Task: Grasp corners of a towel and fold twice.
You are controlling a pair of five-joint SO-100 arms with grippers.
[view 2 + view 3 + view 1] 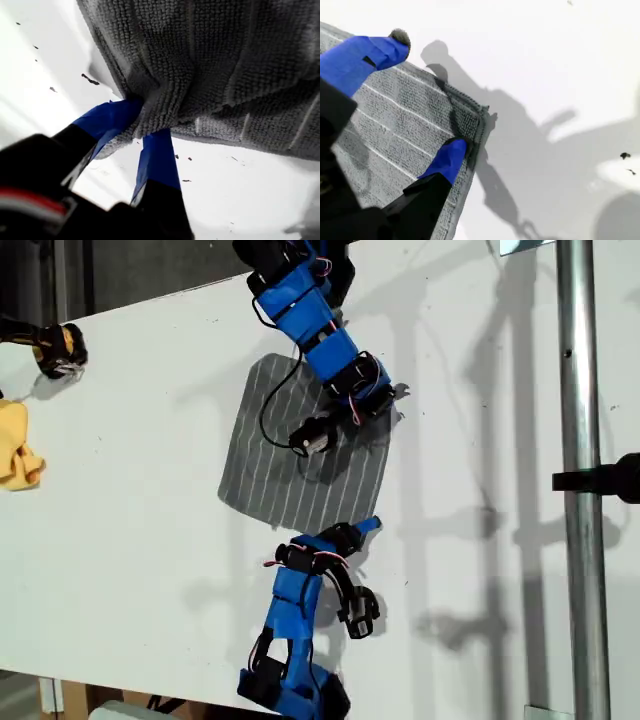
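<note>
The grey white-striped towel [290, 470] lies spread on the white table [130, 540]. My first gripper [362, 530] reaches from the exterior view's bottom to the towel's near right corner. In the first wrist view it [145, 122] is shut on a bunched fold of towel [215, 60], which is raised off the table. My second gripper [393, 398] comes from the exterior view's top to the far right corner. It [429, 92] is open; one fingertip [454, 150] rests on the towel [410, 125] just inside the flat corner [482, 110], while the other is raised.
A yellow cloth [18, 455] and a black-and-yellow object [58, 348] sit at the exterior view's left edge. A metal pole [580, 480] with a black clamp [605, 480] stands at that view's right. The table's edge runs along that view's bottom left.
</note>
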